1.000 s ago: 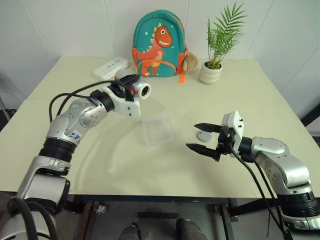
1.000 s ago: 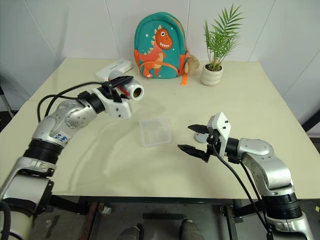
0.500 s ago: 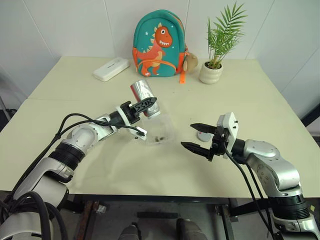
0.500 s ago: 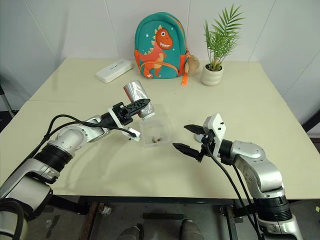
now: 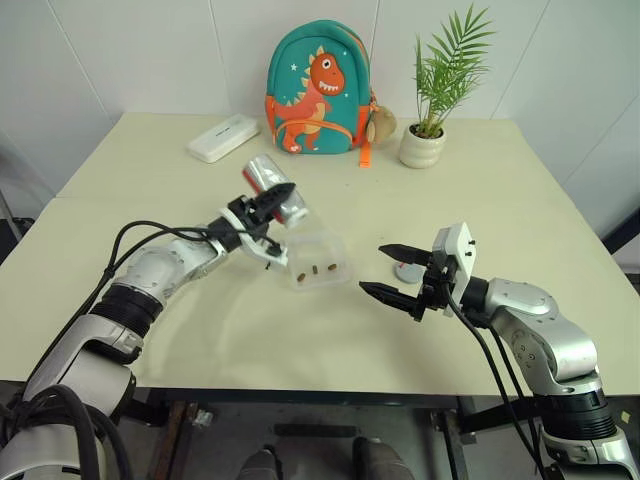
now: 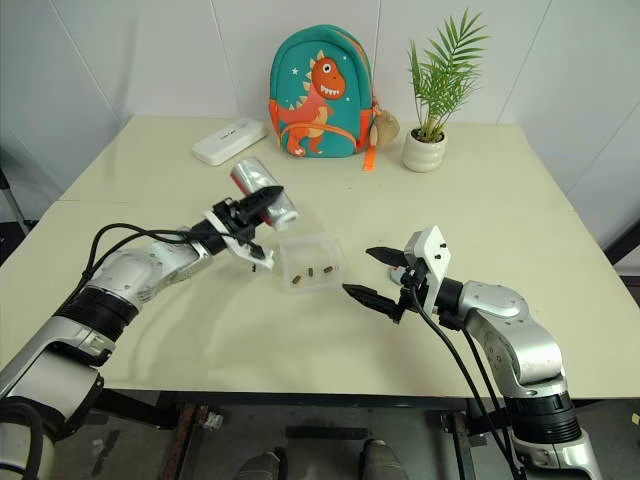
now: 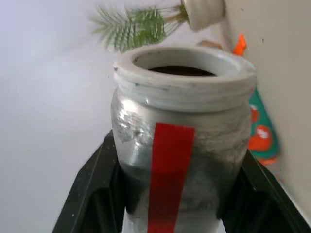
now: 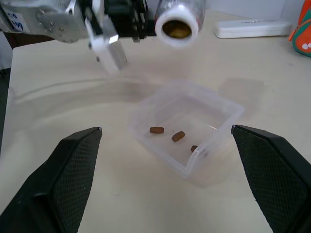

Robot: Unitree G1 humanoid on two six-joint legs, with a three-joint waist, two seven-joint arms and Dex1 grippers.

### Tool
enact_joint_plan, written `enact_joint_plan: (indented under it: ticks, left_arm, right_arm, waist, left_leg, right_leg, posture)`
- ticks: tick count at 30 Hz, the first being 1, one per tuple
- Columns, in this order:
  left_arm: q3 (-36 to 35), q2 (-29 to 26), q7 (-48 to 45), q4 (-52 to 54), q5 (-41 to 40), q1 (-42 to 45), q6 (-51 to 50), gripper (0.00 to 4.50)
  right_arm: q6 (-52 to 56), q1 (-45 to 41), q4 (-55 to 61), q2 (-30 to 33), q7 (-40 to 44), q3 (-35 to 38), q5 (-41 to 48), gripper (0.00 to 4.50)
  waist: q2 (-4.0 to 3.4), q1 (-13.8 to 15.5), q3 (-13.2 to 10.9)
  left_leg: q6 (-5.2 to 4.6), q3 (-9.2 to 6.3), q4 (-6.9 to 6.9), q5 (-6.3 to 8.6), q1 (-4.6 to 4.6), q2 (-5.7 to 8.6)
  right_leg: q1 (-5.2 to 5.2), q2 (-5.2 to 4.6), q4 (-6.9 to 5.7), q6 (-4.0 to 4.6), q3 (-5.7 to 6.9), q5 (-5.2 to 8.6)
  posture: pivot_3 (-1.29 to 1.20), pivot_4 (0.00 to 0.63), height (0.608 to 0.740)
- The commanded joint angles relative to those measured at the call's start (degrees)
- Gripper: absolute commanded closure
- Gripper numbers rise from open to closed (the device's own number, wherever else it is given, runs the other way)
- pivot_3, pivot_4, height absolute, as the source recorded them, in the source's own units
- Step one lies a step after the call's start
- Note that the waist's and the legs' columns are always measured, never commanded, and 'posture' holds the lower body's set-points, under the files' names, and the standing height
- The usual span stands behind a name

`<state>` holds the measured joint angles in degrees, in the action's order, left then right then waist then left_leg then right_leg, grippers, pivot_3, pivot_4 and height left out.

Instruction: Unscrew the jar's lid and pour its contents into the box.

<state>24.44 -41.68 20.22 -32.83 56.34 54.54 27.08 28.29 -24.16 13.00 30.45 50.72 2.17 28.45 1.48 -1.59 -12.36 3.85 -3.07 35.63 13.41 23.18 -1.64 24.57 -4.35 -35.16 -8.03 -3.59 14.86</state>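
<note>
Over box [image 5: 318, 258], open jar [image 5: 277, 190] tilted, clamped by left gripper [image 5: 268, 203], pellets [image 8: 167, 134] inside box, right gripper [image 5: 398, 275] spread wide, empty, lid [image 5: 407, 271] behind it

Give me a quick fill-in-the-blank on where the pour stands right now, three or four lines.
1. The left gripper is shut on the ____.
2. The brown pellets lie inside the clear ____.
3. The lid rests on the table near the ____ gripper, which is open.
4. The jar has no ____ on its mouth.

Missing words: jar; box; right; lid
</note>
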Motion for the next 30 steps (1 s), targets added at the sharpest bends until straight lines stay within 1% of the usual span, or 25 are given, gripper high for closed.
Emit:
enact_joint_plan:
  ticks: [1, 2, 5, 6, 7, 8, 10, 12, 14, 15, 17, 18, 20, 23, 25, 30]
  left_arm:
    - [-11.7, 1.9, -16.8, -0.2, -23.7, -2.5, -3.5, 2.53]
    - [-15.6, 3.3, -22.4, -0.1, -30.6, -3.1, -8.1, 2.53]
    - [-24.4, 5.8, -33.5, 0.3, -44.5, -3.9, -20.2, 2.53]
    - [-26.8, 6.2, -36.5, 0.3, -48.4, -3.8, -23.8, 2.53]
    - [-30.3, 6.5, -37.5, -0.8, -52.3, -3.2, -28.3, 2.53]
    - [-33.4, 6.4, -37.5, -2.3, -55.1, -2.6, -32.8, 2.53]
    - [-38.2, 5.6, -33.6, -4.9, -57.5, -2.0, -38.4, 2.53]
    - [-41.6, 5.1, -32.1, -6.0, -59.7, -3.0, -40.2, 2.53]
    - [-45.9, 5.9, -32.4, -5.1, -63.9, -5.0, -40.3, 2.53]
    - [-46.6, 5.9, -32.2, -5.0, -64.4, -6.2, -40.9, 2.53]
    - [-50.4, 7.5, -33.5, -4.0, -69.7, -7.9, -44.5, 2.53]
    - [-51.4, 8.2, -34.4, -2.7, -71.3, -9.0, -44.8, 2.53]
    - [-50.7, 8.9, -35.9, 0.2, -71.6, -11.6, -42.9, 2.53]
    - [-50.0, 9.7, -35.6, 2.5, -71.4, -14.1, -42.0, 2.53]
    - [-49.0, 9.7, -35.7, 3.3, -70.3, -15.8, -39.4, 2.53]
    - [-48.9, 10.1, -37.2, 3.6, -71.8, -17.5, -37.9, 2.53]
  right_arm:
    - [-1.5, -0.5, 0.4, 0.5, 0.9, 0.1, 0.2, 0.01]
    - [-2.0, -0.5, 0.1, 0.7, 1.3, 0.1, 0.0, 0.01]
    - [-3.9, -0.8, -0.9, 1.5, 2.6, -0.1, -1.2, 0.01]
    - [-4.8, -1.0, -1.4, 1.7, 3.1, -0.3, -1.7, 0.01]
    - [-5.7, -1.2, -2.0, 1.7, 3.8, -0.3, -1.8, 0.01]
    - [-6.5, -1.4, -2.5, 1.4, 3.9, 0.0, -1.8, 0.01]
    - [-8.0, -2.1, -4.0, 1.0, 4.6, 0.6, -1.7, 0.01]
    - [-10.1, -2.7, -5.4, 1.2, 5.4, 0.9, -2.0, 0.01]
    - [-11.2, -3.2, -5.9, 0.9, 6.0, 1.1, -1.5, 0.01]
    - [-11.6, -3.6, -6.0, 0.7, 6.2, 1.3, -1.1, 0.01]
    - [-11.8, -4.9, -5.3, -0.1, 6.1, 1.7, 0.2, 0.01]
    - [-11.8, -5.6, -4.7, -0.4, 5.9, 1.7, 0.6, 0.01]
    - [-11.2, -7.0, -2.9, -1.3, 5.5, 1.7, 2.1, 0.01]
    - [-11.4, -7.6, -1.5, -1.5, 6.4, 1.2, 3.1, 0.01]
    - [-11.6, -7.5, -1.5, -0.8, 7.6, 0.6, 2.8, 0.01]
    - [-12.5, -7.4, -3.4, -0.2, 8.8, 0.2, 1.4, 0.01]
  waist:
    - [0.00, 0.0, 0.0]
    - [-0.01, 0.0, 0.0]
    - [0.00, -0.1, 0.0]
    - [0.00, -0.1, 0.0]
    - [0.00, -0.1, 0.0]
    - [0.00, -0.2, 0.0]
    - [0.00, -0.4, 0.0]
    - [0.00, -0.5, 0.0]
    - [0.01, -0.4, 0.0]
    - [0.01, -0.3, 0.0]
    - [0.01, -0.2, 0.0]
    - [0.01, -0.1, 0.0]
    - [0.01, -0.1, 0.0]
    - [0.07, 0.0, 0.0]
    - [0.08, 0.0, 0.0]
    - [0.08, 0.0, 0.0]
  left_leg:
    - [0.00, 0.00, 0.00, 0.00, -0.01, 0.00]
    - [0.00, 0.01, 0.01, 0.00, -0.01, 0.00]
    - [-0.01, 0.01, 0.09, -0.01, -0.01, 0.00]
    - [-0.01, 0.01, 0.18, -0.01, -0.01, -0.01]
    - [-0.02, 0.01, 0.22, -0.01, -0.01, 0.00]
    - [-0.02, 0.01, 0.28, -0.01, -0.02, 0.00]
    - [-0.02, 0.00, 0.39, -0.01, -0.05, 0.00]
    - [-0.03, -0.01, 0.43, -0.01, -0.12, 0.00]
    - [-0.02, -0.04, 0.44, -0.04, -0.12, 0.00]
    - [-0.01, -0.04, 0.44, -0.04, -0.12, 0.00]
    - [0.00, -0.04, 0.44, -0.05, -0.12, 0.00]
    - [0.00, -0.04, 0.44, -0.05, -0.12, 0.00]
    - [0.02, -0.04, 0.45, -0.06, -0.12, 0.00]
    - [0.05, -0.08, 0.44, -0.07, -0.11, -0.01]
    - [0.05, -0.09, 0.44, -0.07, -0.11, -0.01]
    - [0.05, -0.07, 0.44, -0.07, -0.12, -0.01]
  right_leg:
    - [0.00, 0.00, -0.01, 0.00, 0.00, 0.00]
    - [0.00, 0.00, -0.02, 0.00, 0.00, 0.00]
    - [-0.01, 0.00, -0.10, 0.01, 0.00, 0.00]
    - [-0.01, 0.01, -0.17, 0.01, 0.00, 0.00]
    - [-0.01, 0.01, -0.21, 0.01, 0.00, 0.00]
    - [-0.02, 0.01, -0.27, 0.01, 0.00, 0.00]
    - [-0.02, 0.01, -0.38, 0.01, 0.00, 0.00]
    - [-0.06, 0.01, -0.45, 0.02, 0.00, 0.00]
    - [-0.06, 0.01, -0.47, 0.03, 0.00, -0.01]
    - [-0.06, 0.01, -0.48, 0.04, 0.00, -0.02]
    - [-0.06, 0.01, -0.49, 0.05, 0.00, -0.02]
    - [-0.06, 0.00, -0.49, 0.05, 0.00, -0.02]
    - [-0.06, 0.00, -0.51, 0.07, 0.00, -0.03]
    - [-0.06, 0.01, -0.51, 0.09, 0.01, -0.05]
    - [-0.07, 0.01, -0.49, 0.09, 0.02, -0.05]
    - [-0.09, 0.01, -0.44, 0.12, 0.02, -0.08]
  posture:
    - [0.00, 0.150, 0.740]
    - [0.00, 0.150, 0.740]
    - [0.00, 0.150, 0.740]
    - [0.00, 0.150, 0.740]
    - [0.00, 0.150, 0.740]
    - [0.00, 0.150, 0.740]
    - [0.00, 0.150, 0.740]
    - [0.00, 0.150, 0.740]
    - [0.00, 0.150, 0.740]
    - [0.00, 0.150, 0.740]
    - [0.00, 0.150, 0.740]
    - [0.00, 0.150, 0.740]
    - [0.00, 0.150, 0.740]
    - [0.00, 0.150, 0.740]
    - [0.00, 0.150, 0.740]
    - [0.00, 0.150, 0.740]
